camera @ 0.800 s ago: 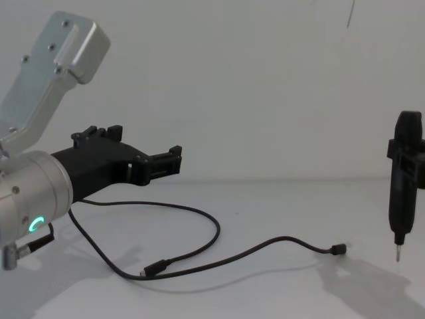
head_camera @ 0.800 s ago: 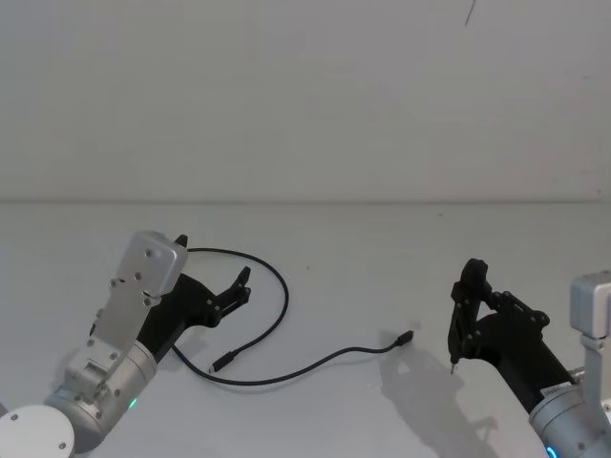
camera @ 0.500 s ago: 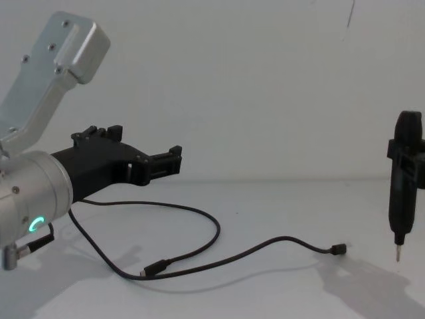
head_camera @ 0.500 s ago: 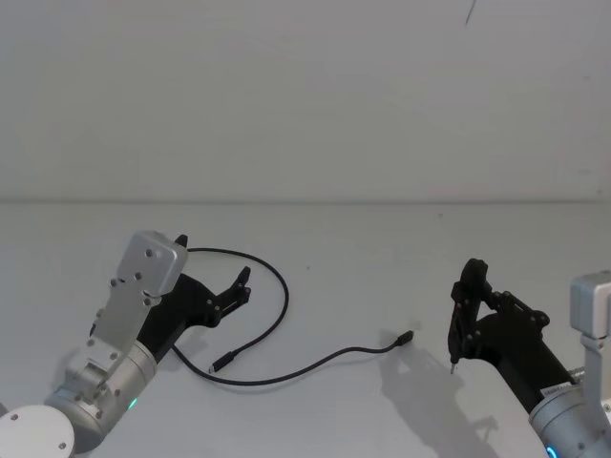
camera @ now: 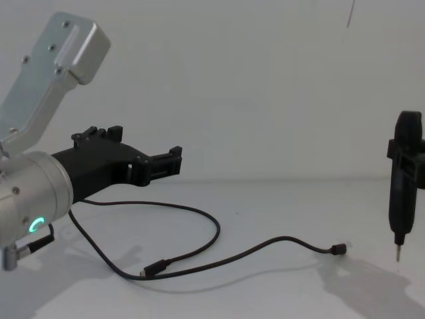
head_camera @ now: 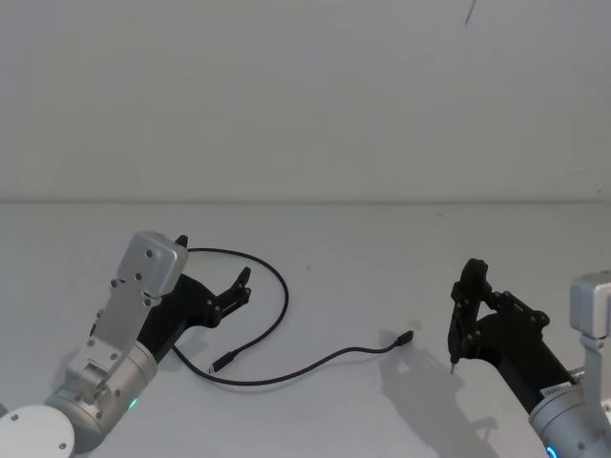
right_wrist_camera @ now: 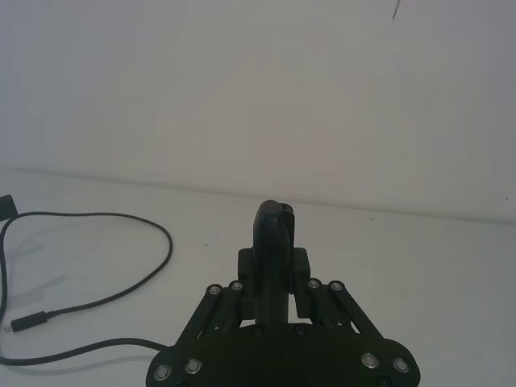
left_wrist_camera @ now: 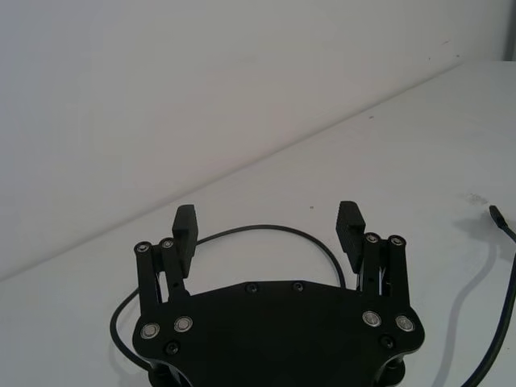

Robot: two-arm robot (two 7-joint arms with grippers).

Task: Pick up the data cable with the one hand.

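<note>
The data cable [head_camera: 284,296] lies in a loose black loop on the white table, one plug [head_camera: 221,363] near the middle of the loop and the other plug [head_camera: 406,337] farther right. The one hand, my left gripper [head_camera: 241,285], hovers open above the cable's loop at the left. Nothing lies between its fingers [left_wrist_camera: 185,230], and the cable [left_wrist_camera: 307,237] curves on the table beyond them. From the chest, the left gripper [camera: 174,160] hangs well above the cable [camera: 214,232]. My right gripper [head_camera: 470,307] stays at the right, shut on a black pen-shaped tool [right_wrist_camera: 274,231] that points down.
The white table [head_camera: 344,239] runs back to a plain white wall. The tool's metal tip [camera: 398,255] hangs just over the table, right of the cable's right plug [camera: 339,250].
</note>
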